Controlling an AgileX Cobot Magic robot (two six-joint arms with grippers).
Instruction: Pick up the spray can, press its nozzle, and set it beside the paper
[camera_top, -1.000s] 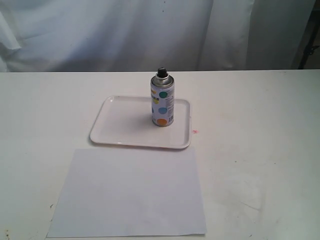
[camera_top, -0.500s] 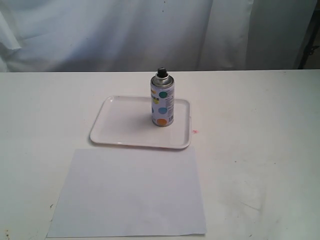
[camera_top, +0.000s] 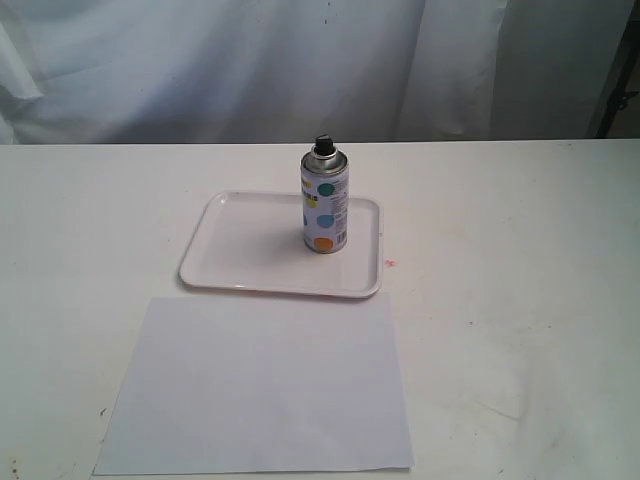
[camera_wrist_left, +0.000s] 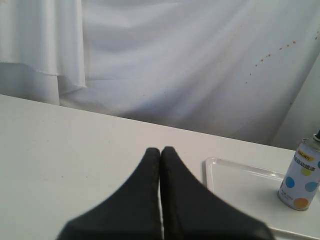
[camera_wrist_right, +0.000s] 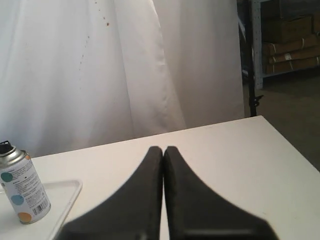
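The spray can stands upright in the white tray, its black nozzle on top. It also shows in the left wrist view as the spray can and in the right wrist view as the spray can. The paper lies flat on the table in front of the tray. My left gripper is shut on nothing, well away from the can. My right gripper is also shut and empty, off to the can's other side. Neither arm shows in the exterior view.
A white curtain hangs behind the white table. A small red mark sits on the table by the tray's corner. In the right wrist view the table's edge shows, with shelves of boxes beyond.
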